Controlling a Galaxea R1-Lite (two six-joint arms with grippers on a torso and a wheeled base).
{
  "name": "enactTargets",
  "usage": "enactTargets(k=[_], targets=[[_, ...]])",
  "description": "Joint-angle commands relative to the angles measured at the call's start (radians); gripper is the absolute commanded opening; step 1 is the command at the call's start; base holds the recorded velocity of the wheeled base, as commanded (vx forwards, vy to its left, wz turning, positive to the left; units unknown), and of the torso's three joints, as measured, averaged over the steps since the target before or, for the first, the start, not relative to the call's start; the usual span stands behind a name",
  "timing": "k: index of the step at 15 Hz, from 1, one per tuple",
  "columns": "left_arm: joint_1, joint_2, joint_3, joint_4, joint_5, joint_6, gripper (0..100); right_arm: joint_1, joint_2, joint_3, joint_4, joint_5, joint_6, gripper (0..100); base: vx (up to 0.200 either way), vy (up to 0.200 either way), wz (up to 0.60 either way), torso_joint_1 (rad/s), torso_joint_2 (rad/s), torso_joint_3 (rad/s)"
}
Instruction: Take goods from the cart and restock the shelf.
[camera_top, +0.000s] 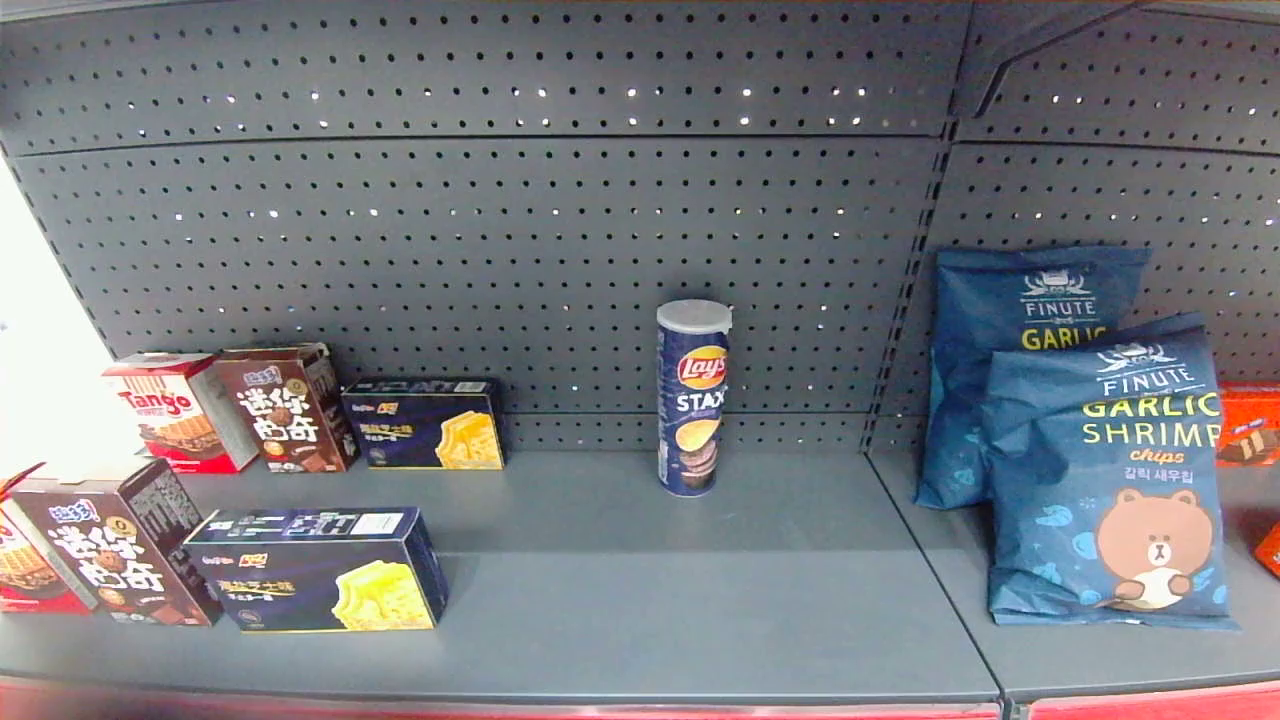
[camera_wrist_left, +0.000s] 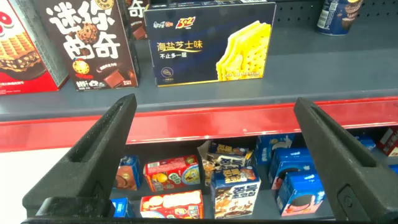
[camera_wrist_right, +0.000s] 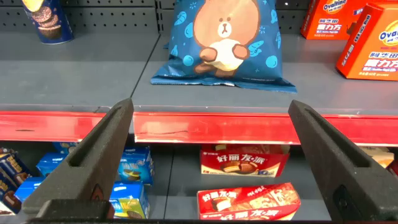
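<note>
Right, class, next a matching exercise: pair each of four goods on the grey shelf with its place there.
1 chips can
2 bear-print bag
3 navy cracker box
4 red wafer box

a leftmost in its row
b right-hand shelf section
c upright alone, mid-shelf
d on its long side, just right of a brown cookie box

Pairs: 1-c, 2-b, 3-d, 4-a

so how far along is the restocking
Done: one chip can stands at the back of the shelf, between snack boxes and shrimp chip bags. In hand: nothing; the left gripper and right gripper are open and empty. Left: likely most, given the bare shelf around the can.
</note>
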Motion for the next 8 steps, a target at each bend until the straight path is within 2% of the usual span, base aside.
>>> enactTargets(k=[1,8], targets=[[0.0,0.0,0.0,0.0,0.001,0.0,100,0.002,0.0,0.0,0.0,0.0,0.0,100,0.0,0.0,0.0,0.0,0.0,0.0],[0.0,0.0,0.0,0.0,0.002,0.0,100,0.002,0.0,0.0,0.0,0.002,0.0,100,0.0,0.0,0.0,0.0,0.0,0.0]])
